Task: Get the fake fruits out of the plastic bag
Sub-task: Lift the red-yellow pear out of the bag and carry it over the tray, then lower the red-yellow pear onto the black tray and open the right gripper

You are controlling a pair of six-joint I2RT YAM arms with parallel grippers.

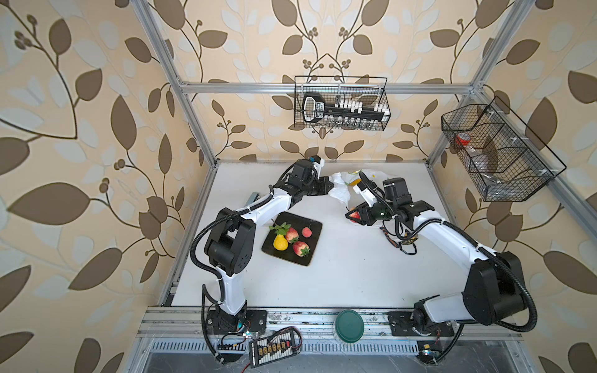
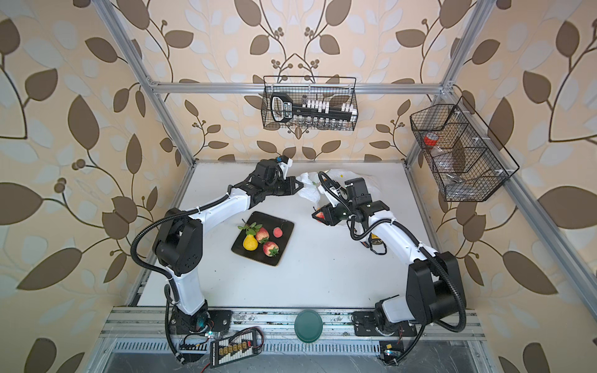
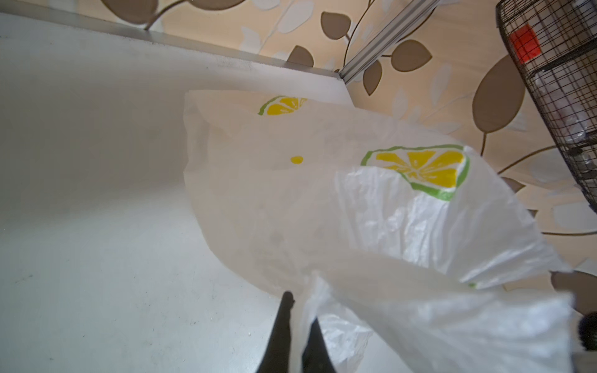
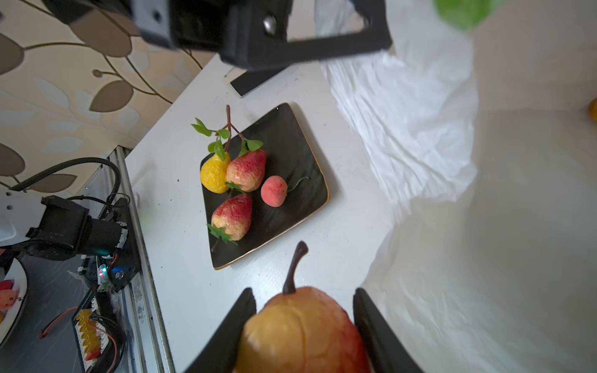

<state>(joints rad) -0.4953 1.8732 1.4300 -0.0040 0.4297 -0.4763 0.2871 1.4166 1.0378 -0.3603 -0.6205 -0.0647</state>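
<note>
The white plastic bag (image 1: 339, 191) (image 2: 307, 192) printed with lemon slices lies crumpled at the back of the table. My left gripper (image 1: 330, 187) (image 3: 300, 310) is shut on a fold of its edge and holds it up, so the bag (image 3: 355, 210) bulges open. My right gripper (image 1: 350, 217) (image 2: 316, 215) (image 4: 303, 292), just in front of the bag, is shut on a red-yellow fake fruit (image 4: 300, 332) with a brown stem. On the black plate (image 1: 314, 248) (image 4: 290, 129) lie a yellow pear (image 1: 280, 242), two strawberries (image 1: 301, 248), a small peach (image 1: 306, 232) and a green sprig (image 1: 281, 228).
A green lid (image 1: 349, 326) rests on the front rail beside a connector board (image 1: 274, 350). Loose cables (image 1: 403, 242) lie under the right arm. A flat dark slab (image 1: 253, 197) lies left of the left forearm. Wire baskets (image 1: 340, 103) (image 1: 497, 151) hang on the back and right frame.
</note>
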